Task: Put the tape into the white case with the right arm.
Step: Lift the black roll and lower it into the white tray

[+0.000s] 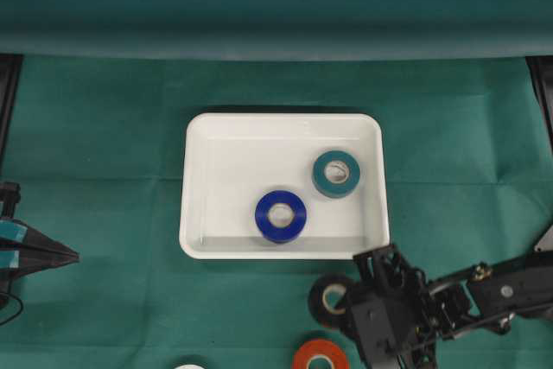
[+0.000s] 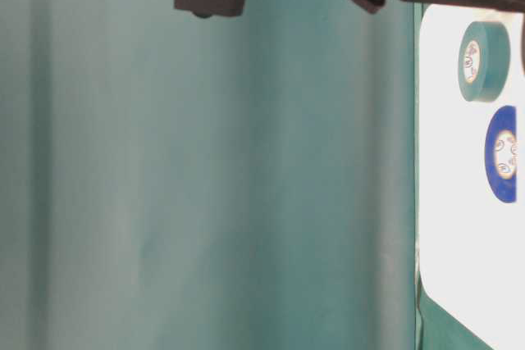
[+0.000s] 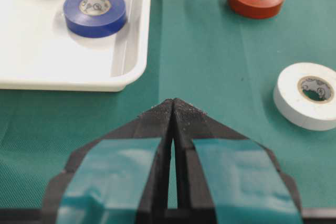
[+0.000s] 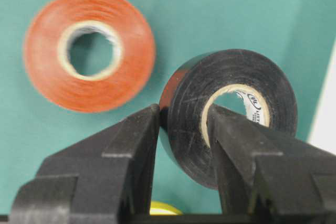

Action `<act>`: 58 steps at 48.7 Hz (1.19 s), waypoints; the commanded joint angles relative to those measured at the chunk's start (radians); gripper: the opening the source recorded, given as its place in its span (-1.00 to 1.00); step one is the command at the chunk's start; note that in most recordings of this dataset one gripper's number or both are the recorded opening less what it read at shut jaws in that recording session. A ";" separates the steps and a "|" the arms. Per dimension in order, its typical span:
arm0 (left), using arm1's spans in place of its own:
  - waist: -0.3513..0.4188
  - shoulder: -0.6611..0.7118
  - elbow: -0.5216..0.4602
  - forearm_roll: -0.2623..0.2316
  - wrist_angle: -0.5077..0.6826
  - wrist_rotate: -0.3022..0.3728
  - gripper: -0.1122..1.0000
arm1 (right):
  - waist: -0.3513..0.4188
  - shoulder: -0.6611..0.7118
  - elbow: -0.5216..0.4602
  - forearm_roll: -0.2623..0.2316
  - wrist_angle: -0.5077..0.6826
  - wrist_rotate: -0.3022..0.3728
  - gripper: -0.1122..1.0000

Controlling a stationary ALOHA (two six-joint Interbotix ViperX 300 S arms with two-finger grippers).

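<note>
Overhead view sets the white case (image 1: 197, 239) just ahead of the right gripper (image 1: 346, 298), which pinches the black tape (image 1: 327, 300) above the green cloth (image 1: 104, 127). Right wrist view alone shows the hold: one finger (image 4: 231, 140) through the core, one outside, a thin bite on one wall. I judge the roll could swing or slip, or clip the rim. An orange roll (image 4: 89, 51) lies beside it. Left gripper (image 3: 172, 109) sits closed, empty.
</note>
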 commanded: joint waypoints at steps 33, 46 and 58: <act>-0.002 0.008 -0.012 -0.002 -0.008 0.000 -0.79 | -0.293 -0.072 0.035 -0.115 0.032 0.002 -0.77; -0.002 0.008 -0.012 -0.002 -0.008 0.000 -0.79 | -0.301 -0.061 0.069 -0.115 -0.067 0.003 -0.77; -0.002 0.008 -0.011 -0.002 -0.008 0.000 -0.79 | -0.304 -0.061 0.080 -0.114 -0.092 0.005 -0.77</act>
